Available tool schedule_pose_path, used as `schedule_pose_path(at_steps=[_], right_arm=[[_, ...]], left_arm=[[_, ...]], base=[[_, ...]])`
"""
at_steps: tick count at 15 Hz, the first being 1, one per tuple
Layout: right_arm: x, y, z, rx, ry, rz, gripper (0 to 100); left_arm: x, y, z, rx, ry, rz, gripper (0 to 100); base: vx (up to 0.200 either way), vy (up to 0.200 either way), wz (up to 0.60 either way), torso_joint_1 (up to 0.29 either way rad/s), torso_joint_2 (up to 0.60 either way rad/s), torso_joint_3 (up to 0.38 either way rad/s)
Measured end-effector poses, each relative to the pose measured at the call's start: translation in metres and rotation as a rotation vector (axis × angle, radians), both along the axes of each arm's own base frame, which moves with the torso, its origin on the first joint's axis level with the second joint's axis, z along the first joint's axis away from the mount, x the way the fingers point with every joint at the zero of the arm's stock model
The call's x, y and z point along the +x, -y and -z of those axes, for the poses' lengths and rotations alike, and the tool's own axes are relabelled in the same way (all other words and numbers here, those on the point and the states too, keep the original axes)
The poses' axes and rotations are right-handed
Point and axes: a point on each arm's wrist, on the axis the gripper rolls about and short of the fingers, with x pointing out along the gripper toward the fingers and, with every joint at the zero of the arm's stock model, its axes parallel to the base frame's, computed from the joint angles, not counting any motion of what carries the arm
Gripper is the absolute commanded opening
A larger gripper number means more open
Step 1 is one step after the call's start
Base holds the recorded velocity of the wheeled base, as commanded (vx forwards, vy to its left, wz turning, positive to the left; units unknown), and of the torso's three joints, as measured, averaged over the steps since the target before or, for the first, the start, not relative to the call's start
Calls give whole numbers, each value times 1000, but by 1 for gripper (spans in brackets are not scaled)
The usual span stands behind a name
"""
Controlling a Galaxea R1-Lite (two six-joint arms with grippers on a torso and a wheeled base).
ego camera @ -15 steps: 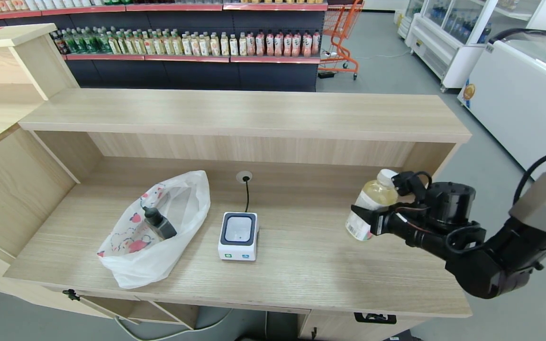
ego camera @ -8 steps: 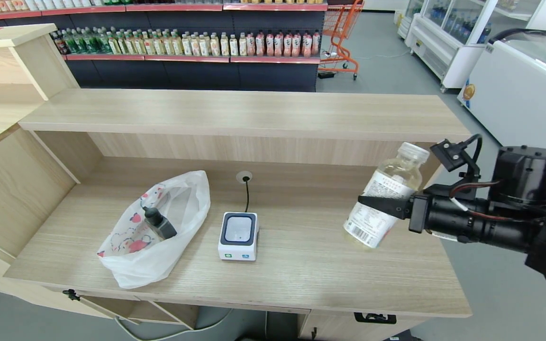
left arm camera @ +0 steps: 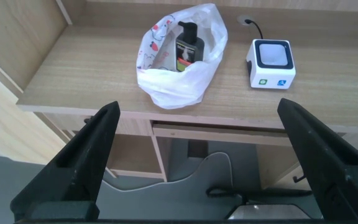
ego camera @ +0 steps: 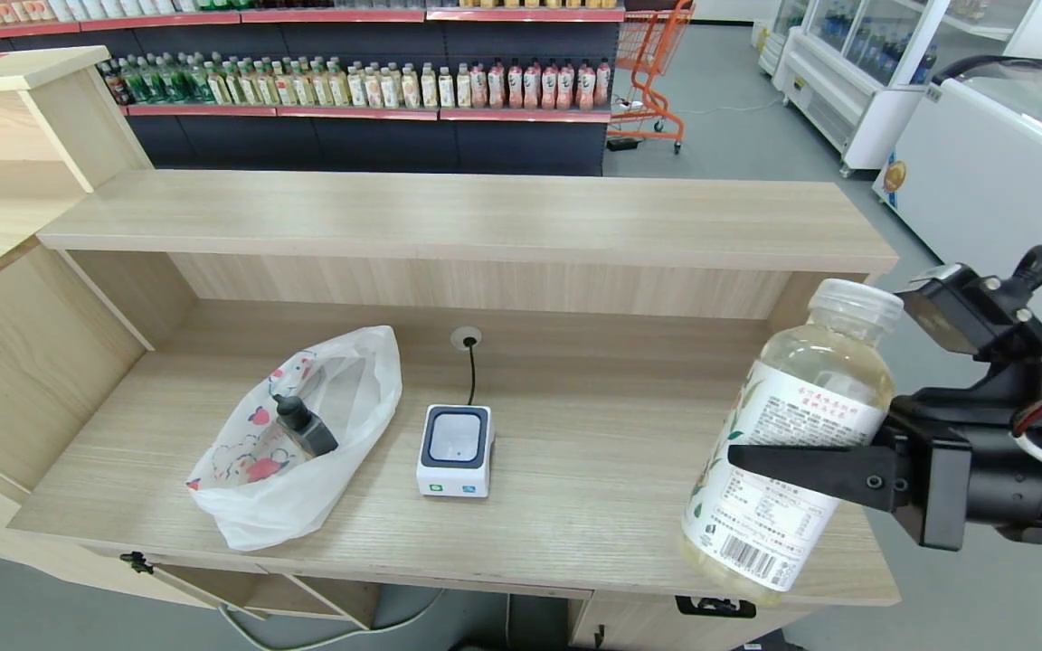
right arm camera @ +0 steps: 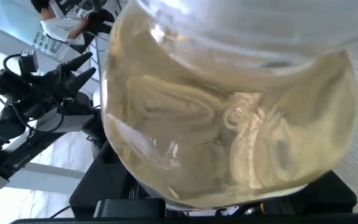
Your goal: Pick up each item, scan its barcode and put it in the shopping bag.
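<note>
Gripping the bottle (ego camera: 810,398) by its middle, the right end effector (ego camera: 761,452) has its fingers clamped on the white label, one dark finger (ego camera: 801,468) lying straight across the front. The bottle is clear, with pale yellowish liquid and a white cap, and it is held nearly upright, the cap tipped a little towards the robot's right. It hangs over the right front part of the desk (ego camera: 593,488), with the barcode (ego camera: 750,559) low on the label and turned towards the head camera. From the right wrist you look straight at the rounded shoulder of the bottle (right arm camera: 229,124), liquid glowing through the plastic.

Over to the middle of the desk: the scanner (ego camera: 455,449), a small white box with a dark window on top, sits well apart from the bottle, its black cable (ego camera: 471,375) running back to a hole in the desk top. To the robot's left of it lies the shopping bag (ego camera: 367,380), white plastic with a red print, mouth open, and a dark pump bottle (ego camera: 304,425) lying inside.

And the left end effector (left arm camera: 197,162) hangs out beyond the front edge of the desk (left arm camera: 92,68), fingers spread wide with nothing between them, looking across at the shopping bag (left arm camera: 173,93), the pump bottle (left arm camera: 188,46) and the scanner (left arm camera: 272,59).
</note>
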Motion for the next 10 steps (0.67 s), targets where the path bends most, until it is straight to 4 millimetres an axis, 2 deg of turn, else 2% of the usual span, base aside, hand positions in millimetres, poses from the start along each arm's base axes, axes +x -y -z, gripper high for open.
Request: schedule_pose_path(at_steps=[6,10], right_arm=[[-24,4,-10,-3,-34,-28,0],[-40,4,-24,-2,-87,-69,0]], left_arm=[[0,0,0,0,0,1,100],[0,0,0,0,0,0,100]], base=[[0,0,0,0,0,0],[0,0,0,0,0,0]])
